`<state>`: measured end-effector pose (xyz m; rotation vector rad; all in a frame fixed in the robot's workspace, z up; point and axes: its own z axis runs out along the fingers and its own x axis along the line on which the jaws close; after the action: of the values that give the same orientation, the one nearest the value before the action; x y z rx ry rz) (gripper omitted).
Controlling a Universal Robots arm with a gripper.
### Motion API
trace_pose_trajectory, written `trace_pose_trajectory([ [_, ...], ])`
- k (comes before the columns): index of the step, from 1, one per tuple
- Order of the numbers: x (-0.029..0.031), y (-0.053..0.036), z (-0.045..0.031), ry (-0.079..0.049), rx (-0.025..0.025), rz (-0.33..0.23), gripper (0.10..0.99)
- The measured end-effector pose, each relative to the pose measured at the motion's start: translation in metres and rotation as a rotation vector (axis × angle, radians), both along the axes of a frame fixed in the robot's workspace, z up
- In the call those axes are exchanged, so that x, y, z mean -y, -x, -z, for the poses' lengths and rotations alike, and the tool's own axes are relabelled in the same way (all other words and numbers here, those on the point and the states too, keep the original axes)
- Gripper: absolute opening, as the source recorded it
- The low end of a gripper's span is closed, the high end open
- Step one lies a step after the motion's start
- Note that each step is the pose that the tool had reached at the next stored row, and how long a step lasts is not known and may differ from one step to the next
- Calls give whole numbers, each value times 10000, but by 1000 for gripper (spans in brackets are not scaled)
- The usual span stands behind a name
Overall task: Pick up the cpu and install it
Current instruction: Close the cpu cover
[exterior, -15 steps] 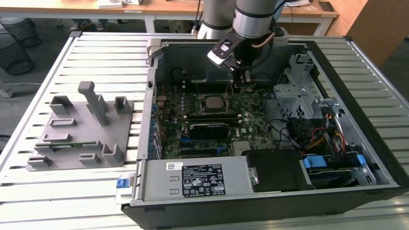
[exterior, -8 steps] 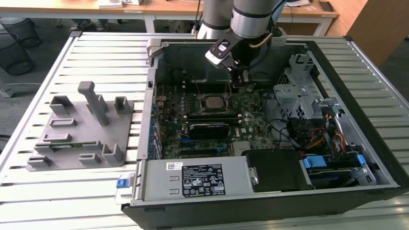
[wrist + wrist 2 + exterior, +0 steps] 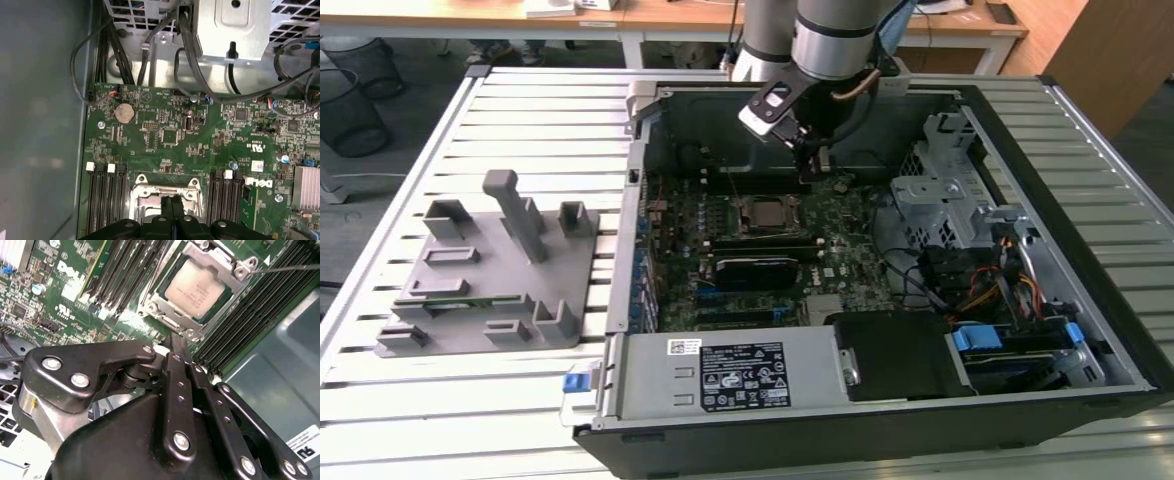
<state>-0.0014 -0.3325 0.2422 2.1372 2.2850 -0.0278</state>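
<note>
Eyes on the cpu (image 3: pixel 197 289): it lies flat in the socket on the motherboard, silver lid up, with the metal socket frame (image 3: pixel 240 270) around its edges. I can't tell whether that frame is latched. The thin lever (image 3: pixel 290 267) runs off to one side. My gripper (image 3: pixel 176 342) hangs just above and beside the socket, fingers pressed together with nothing between them.

As I judge it, the chip is placed. The care here is to move only straight up and down, keep the fingertips off the lid and away from the lever, and check that the chip sits level in the frame.

The memory slots (image 3: pixel 125 275) flank the socket. The open computer case (image 3: pixel 640 100) lies on a slatted metal table (image 3: pixel 520 120), and grey fixture blocks (image 3: pixel 494 270) stand at the exterior view's left. Beyond them are wooden desks (image 3: pixel 680 15) and a wire bin (image 3: pixel 350 110).
</note>
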Motion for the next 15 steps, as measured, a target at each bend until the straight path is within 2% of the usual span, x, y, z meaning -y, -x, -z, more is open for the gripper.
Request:
trace_pose_trajectory([
  [3,0,64,5,-2,1,0,106],
  [15,0,453,21,-2,2,1,106],
])
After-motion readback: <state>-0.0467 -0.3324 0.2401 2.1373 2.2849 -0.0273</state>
